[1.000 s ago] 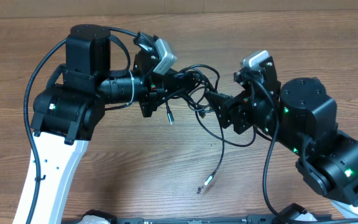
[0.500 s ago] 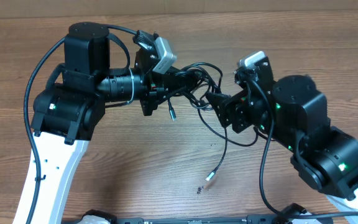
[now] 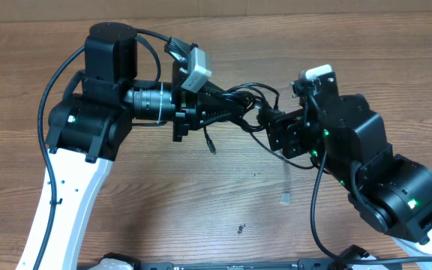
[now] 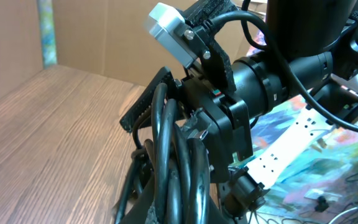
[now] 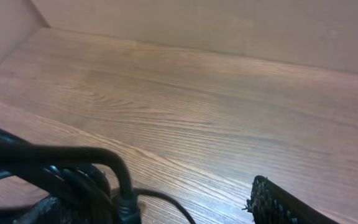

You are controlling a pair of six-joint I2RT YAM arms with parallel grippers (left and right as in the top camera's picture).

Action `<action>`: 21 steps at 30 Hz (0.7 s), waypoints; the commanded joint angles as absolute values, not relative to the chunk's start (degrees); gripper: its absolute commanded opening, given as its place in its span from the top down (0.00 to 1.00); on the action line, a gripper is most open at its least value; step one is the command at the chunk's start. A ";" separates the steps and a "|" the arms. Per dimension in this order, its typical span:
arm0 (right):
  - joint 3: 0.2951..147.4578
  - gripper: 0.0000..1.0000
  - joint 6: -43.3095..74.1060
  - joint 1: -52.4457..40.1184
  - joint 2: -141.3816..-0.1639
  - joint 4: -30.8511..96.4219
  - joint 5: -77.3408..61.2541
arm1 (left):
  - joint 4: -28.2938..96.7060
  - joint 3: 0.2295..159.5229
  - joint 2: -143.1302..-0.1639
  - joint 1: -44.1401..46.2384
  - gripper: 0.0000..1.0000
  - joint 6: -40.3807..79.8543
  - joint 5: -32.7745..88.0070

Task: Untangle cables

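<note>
The cables (image 3: 250, 94) form a black knot held above the table between the two arms. My left gripper (image 3: 233, 103) is shut on the knot from the left. In the left wrist view several black strands (image 4: 166, 143) run up out of the left gripper (image 4: 182, 202). One plug (image 3: 211, 145) hangs below it. A silvery plug (image 3: 285, 196) shows blurred in the air lower right. My right gripper (image 3: 265, 120) is open against the knot's right side. In the right wrist view the cables (image 5: 61, 171) fill the left side, far from the right finger (image 5: 278, 202).
The wooden table (image 3: 163, 195) lies under both arms. A small black speck (image 3: 240, 229) sits near the front. A cardboard wall (image 5: 229, 25) closes the far side. The right arm's body (image 4: 272, 74) stands close in front of the left wrist camera.
My right arm has moved down and slightly right. The dangling strand with the silvery plug has swung up and to the right. The left arm shifted slightly right.
</note>
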State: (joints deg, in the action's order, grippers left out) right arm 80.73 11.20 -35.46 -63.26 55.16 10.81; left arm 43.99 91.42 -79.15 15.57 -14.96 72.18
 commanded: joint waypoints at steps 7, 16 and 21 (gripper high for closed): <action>79.85 0.25 16.75 -28.91 -65.32 63.81 22.87 | 41.45 92.79 -76.69 9.08 0.96 -14.11 90.61; 79.85 0.23 16.95 -27.18 -65.32 64.25 22.90 | 41.25 92.79 -76.69 8.62 0.96 -14.15 90.61; 79.85 0.23 19.07 -26.30 -65.32 66.13 23.11 | 41.30 92.79 -76.69 7.09 0.96 -14.13 90.61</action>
State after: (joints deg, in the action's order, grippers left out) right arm 82.54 18.61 -32.25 -63.92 60.40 6.02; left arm 42.19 90.37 -79.79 11.60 -14.94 79.07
